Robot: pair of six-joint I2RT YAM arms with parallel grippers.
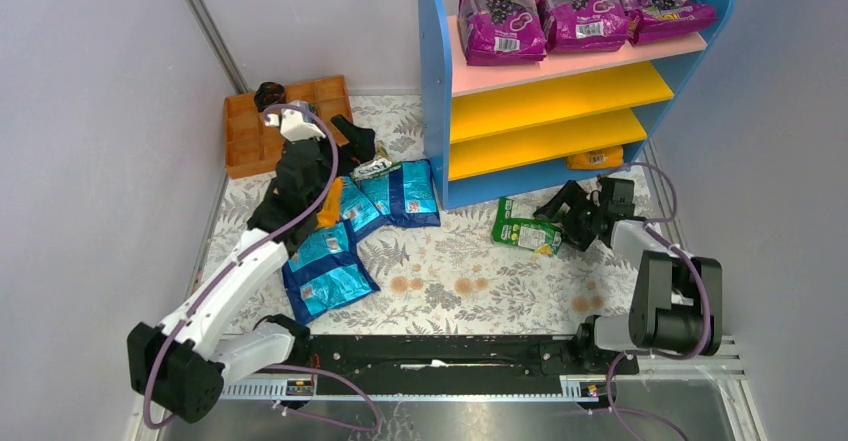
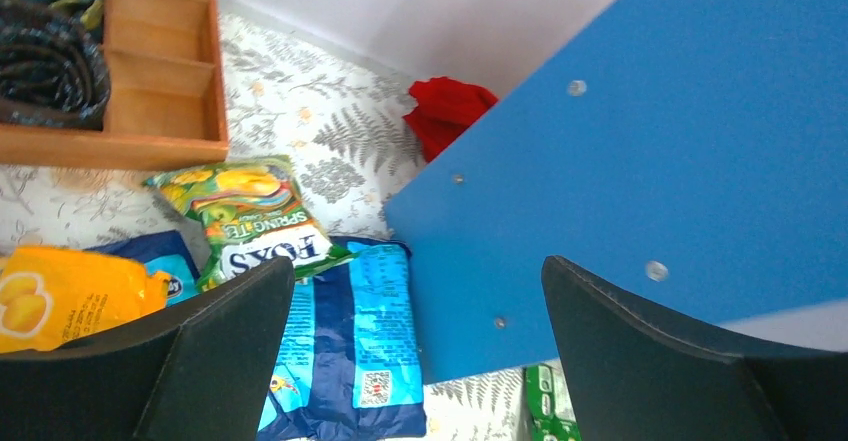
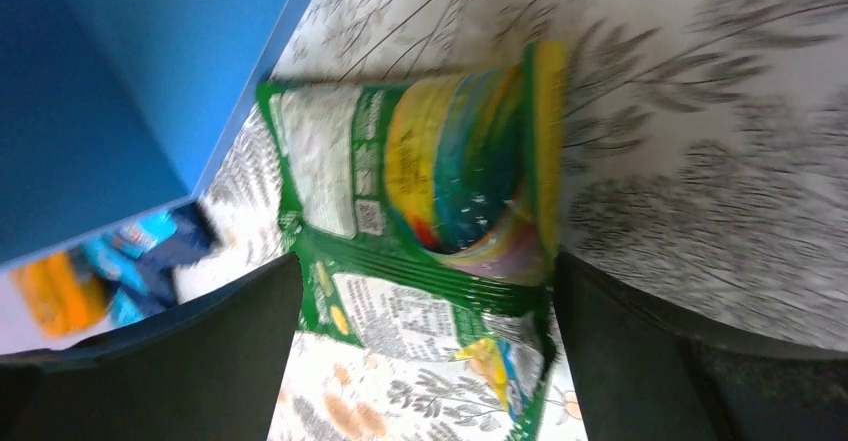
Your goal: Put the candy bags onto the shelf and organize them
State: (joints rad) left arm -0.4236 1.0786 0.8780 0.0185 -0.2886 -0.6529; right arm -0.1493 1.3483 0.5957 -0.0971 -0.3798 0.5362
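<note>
Green candy bag (image 1: 527, 232) flat on the fern-print cloth (image 1: 450, 261), just in front of the shelf (image 1: 435, 91), left of its middle and not yet on any board. Long axis roughly left to right in the overhead view, slightly tilted, with one short end aimed at the right gripper (image 1: 556, 223) immediately to the right. In the right wrist view, lying lengthways away from the camera, near end between the two fingers. Fingers spread wide, straddling the short width. Impossible to say through the blur whether either pad touches the plastic. Judged as lined up for a pinch across the narrow side, then a lift up and back towards a bare yellow board. Plainly the nearer arm for this piece. Further out, left gripper (image 2: 415, 266) equally wide and holding nothing, well apart on the other side of the blue side panel, above the blue bags (image 1: 400, 196) and an orange bag (image 2: 60, 296). Purple bags (image 1: 580, 6) in a row on the pink top board.
</note>
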